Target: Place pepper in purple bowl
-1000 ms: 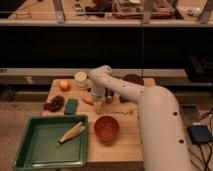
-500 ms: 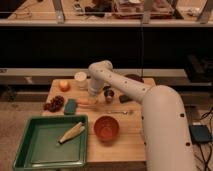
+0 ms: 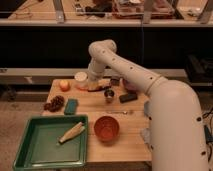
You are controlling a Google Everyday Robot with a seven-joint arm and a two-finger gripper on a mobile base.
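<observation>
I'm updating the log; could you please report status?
Gripper at small orange-red pepper. Round dark purple bowl partly behind arm. Small metal cup roughly between them.

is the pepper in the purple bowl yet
Out. The pepper is at the hand by the white cup, apart from the purple bowl, which sits partly behind the arm.
</observation>
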